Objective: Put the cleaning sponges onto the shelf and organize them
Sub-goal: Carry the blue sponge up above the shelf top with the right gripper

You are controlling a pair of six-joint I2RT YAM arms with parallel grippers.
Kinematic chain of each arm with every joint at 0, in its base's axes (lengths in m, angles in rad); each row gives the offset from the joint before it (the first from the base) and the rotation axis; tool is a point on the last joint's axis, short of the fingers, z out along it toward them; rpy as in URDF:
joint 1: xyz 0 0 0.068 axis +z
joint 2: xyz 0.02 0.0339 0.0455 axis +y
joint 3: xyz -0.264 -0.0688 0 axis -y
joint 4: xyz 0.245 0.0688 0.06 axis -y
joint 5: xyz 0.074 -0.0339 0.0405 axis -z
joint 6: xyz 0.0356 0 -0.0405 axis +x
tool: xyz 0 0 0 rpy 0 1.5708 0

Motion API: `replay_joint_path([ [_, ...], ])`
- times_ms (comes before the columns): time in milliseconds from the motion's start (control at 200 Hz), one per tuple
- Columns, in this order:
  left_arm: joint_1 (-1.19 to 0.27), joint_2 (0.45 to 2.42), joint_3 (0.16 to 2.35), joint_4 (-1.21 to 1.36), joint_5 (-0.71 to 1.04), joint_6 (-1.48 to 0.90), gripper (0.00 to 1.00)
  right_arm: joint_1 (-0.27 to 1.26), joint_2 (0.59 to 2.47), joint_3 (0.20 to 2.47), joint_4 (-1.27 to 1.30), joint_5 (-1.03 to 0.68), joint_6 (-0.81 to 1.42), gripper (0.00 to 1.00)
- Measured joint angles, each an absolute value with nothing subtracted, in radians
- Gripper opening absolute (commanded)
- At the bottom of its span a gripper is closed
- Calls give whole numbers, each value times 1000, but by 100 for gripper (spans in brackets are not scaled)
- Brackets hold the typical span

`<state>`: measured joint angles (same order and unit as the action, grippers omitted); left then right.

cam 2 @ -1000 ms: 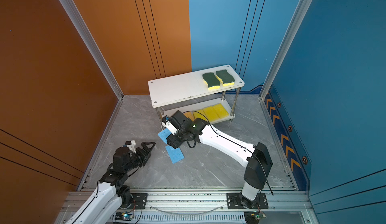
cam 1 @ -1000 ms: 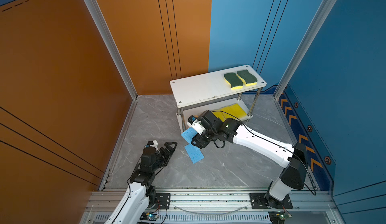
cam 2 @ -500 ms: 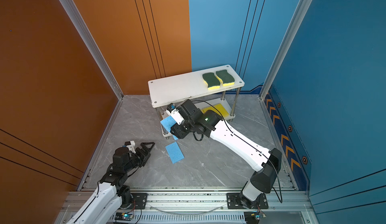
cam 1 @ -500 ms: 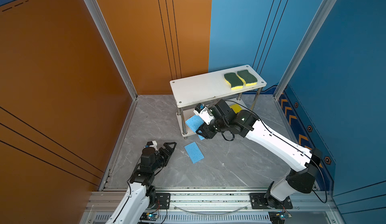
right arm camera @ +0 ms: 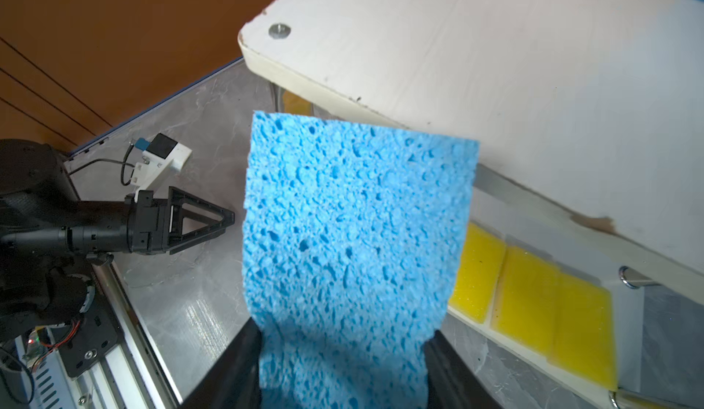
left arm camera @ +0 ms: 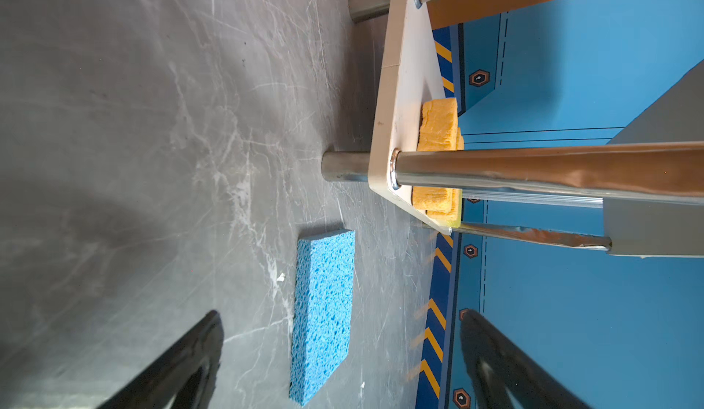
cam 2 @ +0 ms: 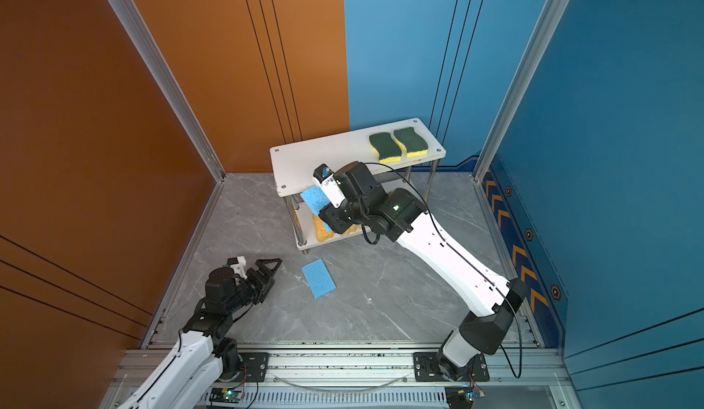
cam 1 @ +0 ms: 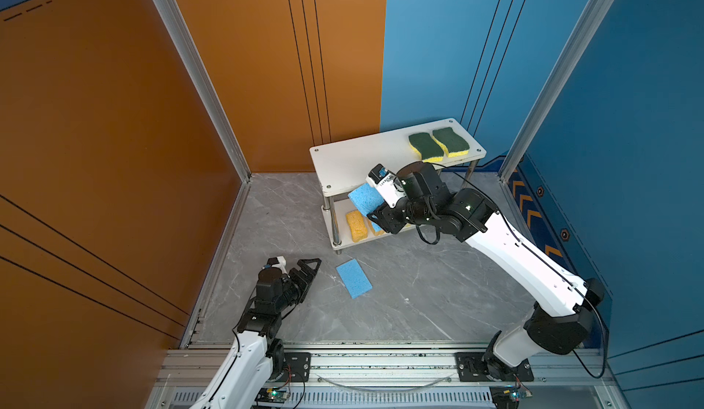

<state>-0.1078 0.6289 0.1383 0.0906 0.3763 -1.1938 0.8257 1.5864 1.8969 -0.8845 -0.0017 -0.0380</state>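
My right gripper (cam 1: 375, 212) (right arm camera: 343, 336) is shut on a light blue sponge (cam 1: 364, 197) (cam 2: 314, 199) (right arm camera: 354, 235), held tilted at the front left corner of the white two-tier shelf (cam 1: 354, 159) (right arm camera: 457, 45). A second blue sponge (cam 1: 354, 278) (left arm camera: 324, 312) lies flat on the floor. My left gripper (cam 1: 310, 264) (left arm camera: 341, 317) stands open just left of it, apart from it. Two green-topped sponges (cam 1: 426, 146) (cam 1: 450, 142) sit on the top board. An orange sponge (cam 1: 356, 226) (left arm camera: 438, 129) and yellow sponges (right arm camera: 529, 285) lie on the lower board.
Chrome posts (left arm camera: 533, 167) stand at the shelf's corners. Orange and blue walls enclose the grey marble floor (cam 1: 419, 292). A metal rail (cam 1: 381, 361) runs along the front edge.
The right gripper has lifted the blue sponge from near the floor up and back to the shelf's front left corner. The left arm and the floor sponge have stayed put.
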Motion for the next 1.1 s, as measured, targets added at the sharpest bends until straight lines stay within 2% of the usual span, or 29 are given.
replay_joint_path([
  [376,-105,598,138,95,380,-1194,98,739,1590,2040,-868,32,-82,57],
  [1097,-105,546,132,78,395,-1202,98,577,1700,2061,-696,114,-115,57],
])
